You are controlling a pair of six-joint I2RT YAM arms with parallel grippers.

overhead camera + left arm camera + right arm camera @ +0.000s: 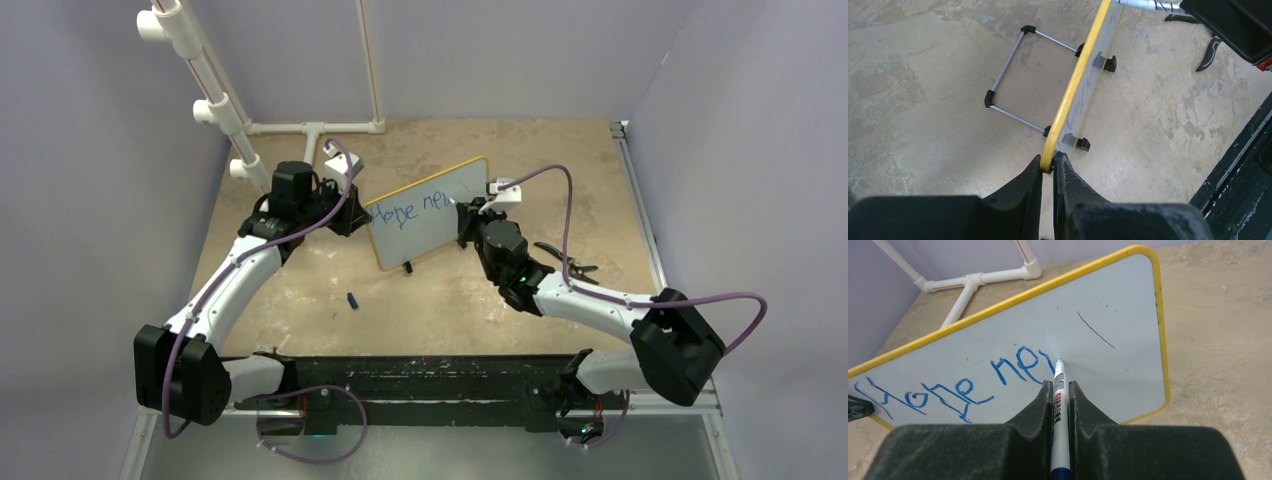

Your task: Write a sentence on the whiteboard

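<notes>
Whiteboard (430,212) stands propped on surface (450,310), between the two arms. Left jaws clenched on the left end of its yellow frame. Right jaws clamped on marker (1059,390), tip touching the board face at the end of the blue sentence (963,385), which reads "Hope ne" plus a partial stroke.

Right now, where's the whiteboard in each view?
Top external: whiteboard at centre, standing between both arms.
Left wrist: edge-on, top centre down into the left fingers.
Right wrist: fills the upper frame, marker tip on it.
Shared landmark: its yellow frame.
</notes>
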